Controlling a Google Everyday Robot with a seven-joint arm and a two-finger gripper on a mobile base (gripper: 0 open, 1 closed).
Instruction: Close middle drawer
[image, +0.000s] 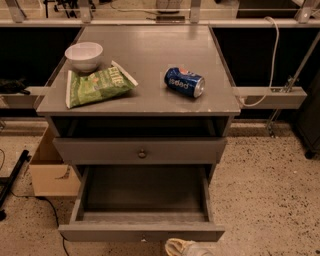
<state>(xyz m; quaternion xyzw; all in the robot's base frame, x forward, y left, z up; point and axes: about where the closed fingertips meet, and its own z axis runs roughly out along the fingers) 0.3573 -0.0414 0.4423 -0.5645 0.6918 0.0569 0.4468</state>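
The middle drawer (141, 231) is pulled far out of the grey cabinet, and its long shallow box is empty. Its flat front runs along the bottom of the camera view, and its knob barely shows at the lower edge. Above it, the uppermost drawer (142, 150) with its darker round knob is pushed in. The lowest drawer is hidden under the open one. Only a pale tip of my gripper (183, 248) shows at the bottom edge. It is just in front of the middle drawer's front, right of centre.
On the cabinet top (150, 60) are a white bowl (84, 55), a green chip bag (96, 86) and a blue Pepsi can (184, 82) lying on its side. A cardboard box (49, 170) stands on the floor at the left. A white cable (270, 65) hangs at the right.
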